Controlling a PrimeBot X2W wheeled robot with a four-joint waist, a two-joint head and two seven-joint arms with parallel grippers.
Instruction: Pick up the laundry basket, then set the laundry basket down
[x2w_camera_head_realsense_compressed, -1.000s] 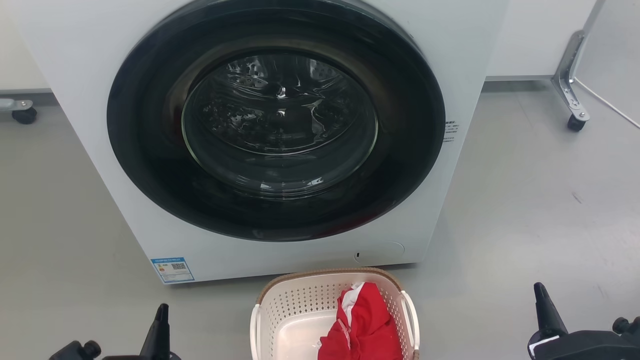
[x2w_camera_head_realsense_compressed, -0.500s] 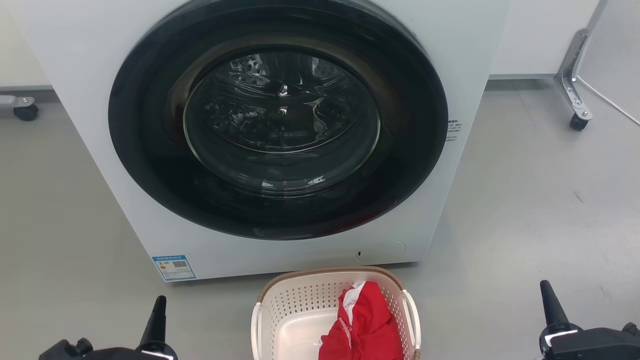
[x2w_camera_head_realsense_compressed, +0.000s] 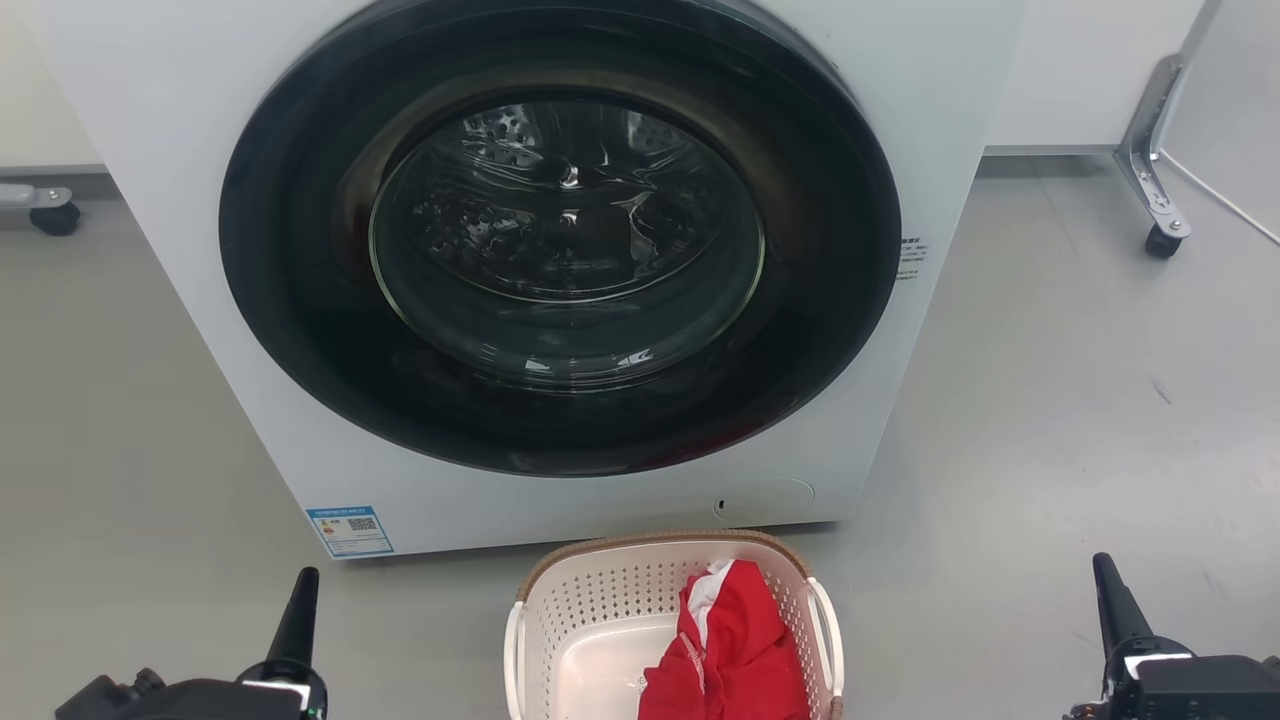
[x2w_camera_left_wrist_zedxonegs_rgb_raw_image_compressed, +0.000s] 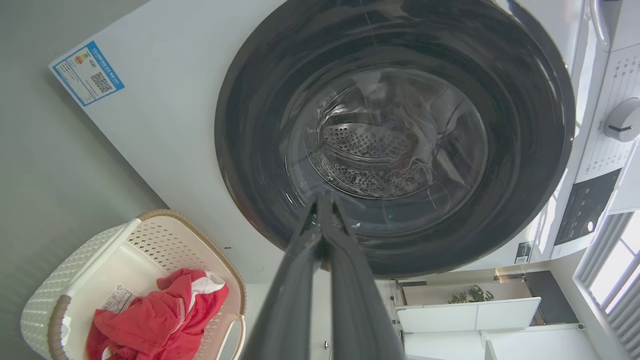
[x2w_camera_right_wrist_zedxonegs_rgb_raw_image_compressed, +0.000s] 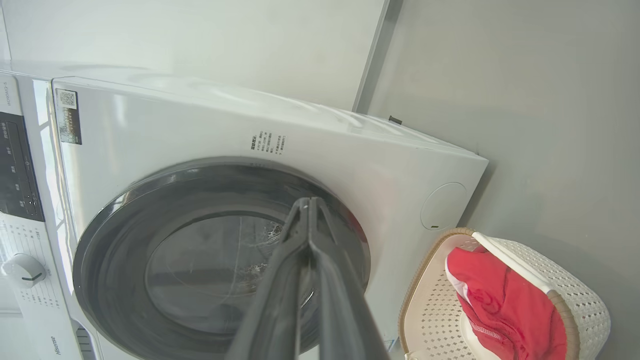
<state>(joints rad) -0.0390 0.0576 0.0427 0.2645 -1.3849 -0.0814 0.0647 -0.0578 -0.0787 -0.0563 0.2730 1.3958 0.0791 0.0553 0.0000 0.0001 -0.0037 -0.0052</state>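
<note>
Your left pincer (x2w_camera_head_realsense_compressed: 298, 620) and right pincer (x2w_camera_head_realsense_compressed: 1112, 592) are pinched together, empty. Between them, on the floor (x2w_camera_head_realsense_compressed: 1050, 400) before the washing machine (x2w_camera_head_realsense_compressed: 180, 150), stands the laundry basket (x2w_camera_head_realsense_compressed: 590, 600): cream, perforated, brown woven rim, white handles, red garment (x2w_camera_head_realsense_compressed: 730, 640) inside.

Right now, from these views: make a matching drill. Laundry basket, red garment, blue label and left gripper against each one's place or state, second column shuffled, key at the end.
Column A
1. laundry basket
2. red garment
3. blue label
4. left gripper

Column B
a. lower-left corner of the washer front
b. fingers closed, holding nothing
c. on the floor before the washer
d. inside the basket, on its right side

Pairs: 1-c, 2-d, 3-a, 4-b
</note>
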